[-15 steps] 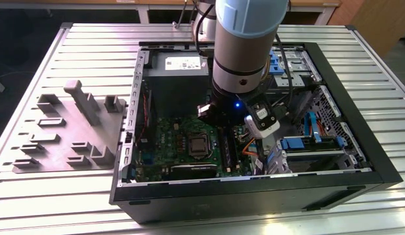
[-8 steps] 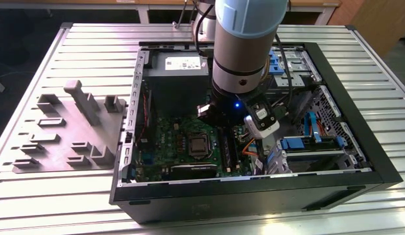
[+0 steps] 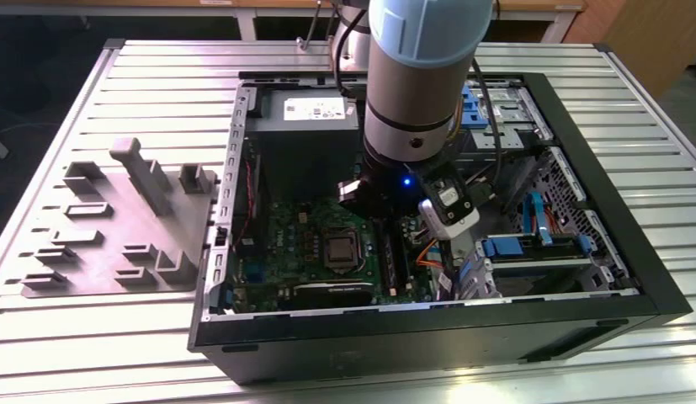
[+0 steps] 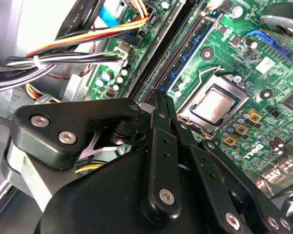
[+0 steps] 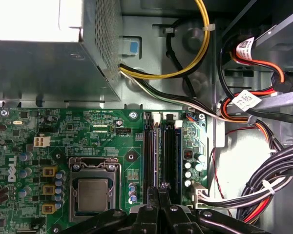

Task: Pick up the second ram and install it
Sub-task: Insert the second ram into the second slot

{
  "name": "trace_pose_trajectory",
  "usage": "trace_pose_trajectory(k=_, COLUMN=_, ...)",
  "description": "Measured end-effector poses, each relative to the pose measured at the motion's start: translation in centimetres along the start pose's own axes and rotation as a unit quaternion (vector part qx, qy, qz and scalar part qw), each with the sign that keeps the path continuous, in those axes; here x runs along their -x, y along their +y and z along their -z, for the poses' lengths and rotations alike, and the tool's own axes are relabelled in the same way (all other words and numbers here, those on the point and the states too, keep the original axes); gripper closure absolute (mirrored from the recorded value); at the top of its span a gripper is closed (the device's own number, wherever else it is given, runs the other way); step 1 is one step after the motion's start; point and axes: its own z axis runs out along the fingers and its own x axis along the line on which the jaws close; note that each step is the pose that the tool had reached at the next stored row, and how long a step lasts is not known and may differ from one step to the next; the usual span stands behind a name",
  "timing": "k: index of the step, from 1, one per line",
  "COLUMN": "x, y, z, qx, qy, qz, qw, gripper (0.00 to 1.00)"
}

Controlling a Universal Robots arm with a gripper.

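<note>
Standing open on the slatted table [image 3: 78, 353], the computer case [image 3: 438, 345] held the arm [image 3: 421, 76], which reached down over the green motherboard [image 5: 102, 131]. The gripper [image 5: 160, 187] hung above the memory slots [image 5: 177, 151], its fingers [image 4: 158, 141] pressed together on the upper edge of the second ram [image 4: 186, 54], which stood upright in a slot beside the processor [image 5: 92, 194].

In the first wrist view the second ram [image 5: 159, 156] is standing on edge among the black slots [image 5: 149, 156], showing as a thin blue-green strip, its near end reaching the tool [image 5: 159, 189].
</note>
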Motion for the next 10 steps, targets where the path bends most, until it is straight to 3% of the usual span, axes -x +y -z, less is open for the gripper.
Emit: trace_pose_trajectory(k=10, x=-0.01, y=-0.01, z=-0.26, qx=0.0004, qy=-0.0001, qz=0.000, qw=1.0000, gripper=0.89)
